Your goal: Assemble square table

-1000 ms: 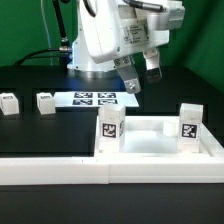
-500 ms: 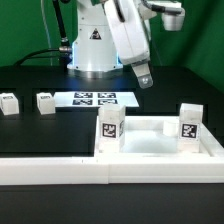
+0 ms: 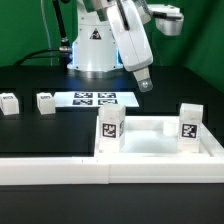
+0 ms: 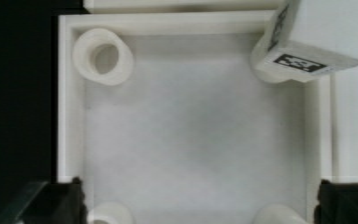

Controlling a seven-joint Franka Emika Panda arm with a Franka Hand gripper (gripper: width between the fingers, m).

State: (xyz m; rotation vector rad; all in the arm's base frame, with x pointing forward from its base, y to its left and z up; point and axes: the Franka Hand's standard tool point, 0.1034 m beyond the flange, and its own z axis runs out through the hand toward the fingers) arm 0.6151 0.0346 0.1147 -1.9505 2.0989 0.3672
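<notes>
Nearest the camera, a long white border rail (image 3: 60,172) runs along the counter (image 3: 40,135). Just behind it sits the square table top (image 3: 150,145), with one tagged leg (image 3: 109,127) upright at its corner on the exterior view's left and a second leg (image 3: 189,122) upright on the right. The wrist view shows an empty round socket (image 4: 101,55) in the top. Farther back lie the marker board (image 3: 95,99) and two loose legs (image 3: 45,101) (image 3: 10,103). The tool (image 3: 145,84) hangs above the top, its fingers spread wide and gripping nothing.
</notes>
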